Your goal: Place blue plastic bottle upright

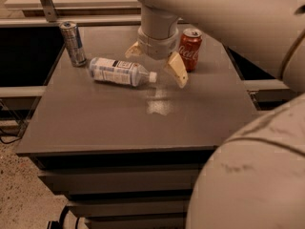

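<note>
Wide-open tool point(156, 67) empty, seemingly hovering just over cap end of blue plastic bottle point(116, 71) lying sideways.

Likely office or lab: grey drawer cabinet point(119, 180), speckled floor point(19, 194), loose cable point(9, 138) at left. Gripper point(155, 61) hangs above the cabinet top, fingers spread.

one camera, high behind the arm point(228, 8), looks down and forward, near the table point(119, 123); the gripper point(156, 67) hangs centre-top over it.
</note>
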